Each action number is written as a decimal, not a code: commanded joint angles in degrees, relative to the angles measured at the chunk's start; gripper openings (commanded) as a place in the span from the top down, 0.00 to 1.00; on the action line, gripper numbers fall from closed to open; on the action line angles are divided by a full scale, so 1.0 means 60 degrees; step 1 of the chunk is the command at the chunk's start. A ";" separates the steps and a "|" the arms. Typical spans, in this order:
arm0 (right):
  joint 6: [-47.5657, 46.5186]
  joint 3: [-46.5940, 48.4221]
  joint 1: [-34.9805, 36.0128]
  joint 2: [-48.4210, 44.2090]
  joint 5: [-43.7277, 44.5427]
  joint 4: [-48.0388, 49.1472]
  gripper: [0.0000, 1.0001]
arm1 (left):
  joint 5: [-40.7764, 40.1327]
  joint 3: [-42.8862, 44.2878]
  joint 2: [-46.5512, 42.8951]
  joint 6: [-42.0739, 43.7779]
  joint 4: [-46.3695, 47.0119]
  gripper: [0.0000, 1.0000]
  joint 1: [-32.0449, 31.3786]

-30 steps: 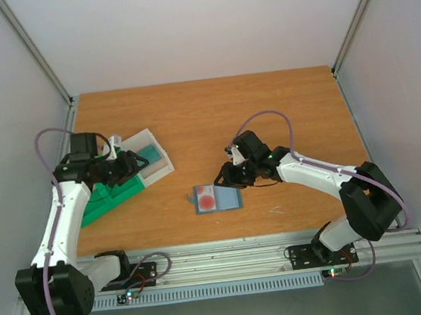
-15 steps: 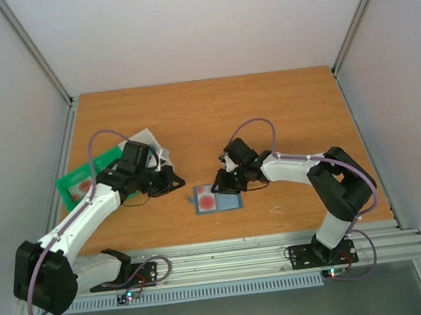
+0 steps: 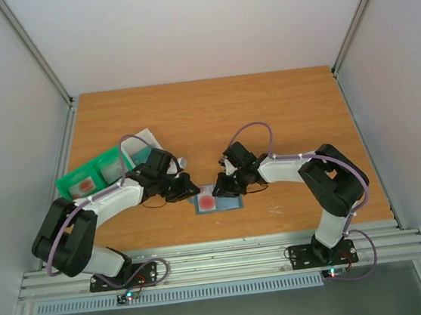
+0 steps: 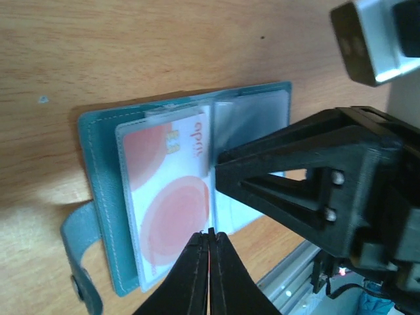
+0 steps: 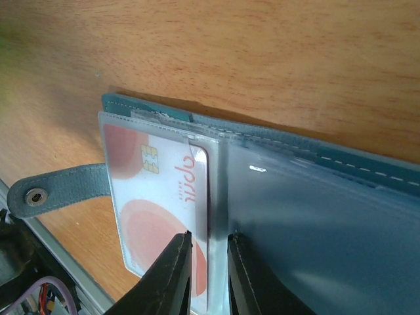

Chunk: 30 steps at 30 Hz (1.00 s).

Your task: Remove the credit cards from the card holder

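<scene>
Centrally, the card holder (image 3: 232, 203) lay open and flat on the wooden surface (image 3: 281, 111), between the two arms and near the front edge. Its slate-blue cover (image 4: 98, 177) faced down and its snap strap (image 5: 59, 187) trailed off one side. One of the credit cards, white with red circles (image 3: 208, 201), sat inside a clear sleeve on the left half of the holder. In the right wrist view the card's (image 5: 154, 216) chip and printed lettering were legible through the plastic.

The left gripper (image 3: 192, 192) was clenched, its fingertips pressed together. In its own wrist view the left gripper (image 4: 209, 235) lined up with the inner long edge of the sleeved card (image 4: 170, 197). Whether any plastic was pinched between the tips could not be told.

The right gripper (image 3: 219, 191) reached in from the opposite side. Its jaws stood a narrow gap apart over the holder's fold, with the card's inner edge lying between them (image 5: 210, 239). Whether it was grasping the card or resting free could not be told.

A green tray (image 3: 67, 181) stood to the left, well apart from the holder, with a reddish item (image 3: 84, 185) lying in it.
</scene>
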 commanded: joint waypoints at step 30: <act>0.0636 -0.0940 0.0065 -0.0024 -0.0457 0.1543 0.86 | -0.0446 -0.1043 0.1921 0.0386 0.1999 1.00 -0.0072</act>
